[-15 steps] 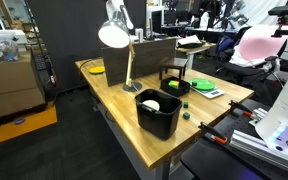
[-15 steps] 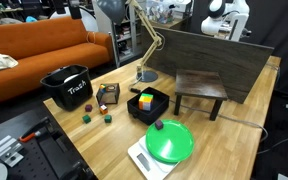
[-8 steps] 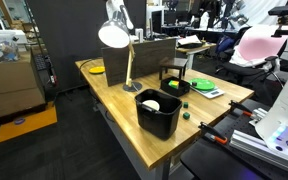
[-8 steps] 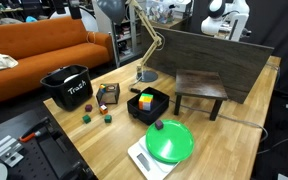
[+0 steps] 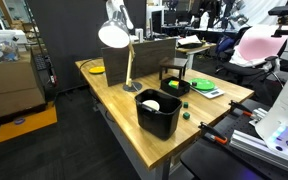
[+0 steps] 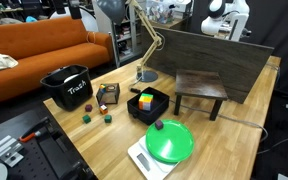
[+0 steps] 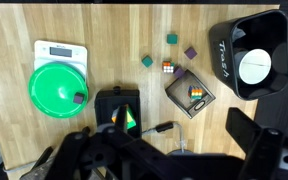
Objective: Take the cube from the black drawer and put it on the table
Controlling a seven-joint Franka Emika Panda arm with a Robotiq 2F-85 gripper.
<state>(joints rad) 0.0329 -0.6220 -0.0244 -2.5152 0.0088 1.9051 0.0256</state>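
A: How is the gripper?

B: It is low in the wrist view, dark and blurred. Its fingers look spread wide, with nothing between them and touching nothing.

A: And the cube?

B: It sits inside the drawer, which is on the table, just beside the green plate and well apart from the tub. In the wrist view the drawer lies just above the gripper.

A: Anything different from a second ago?

B: No. The gripper, cube, drawer and the rest are all where they were.
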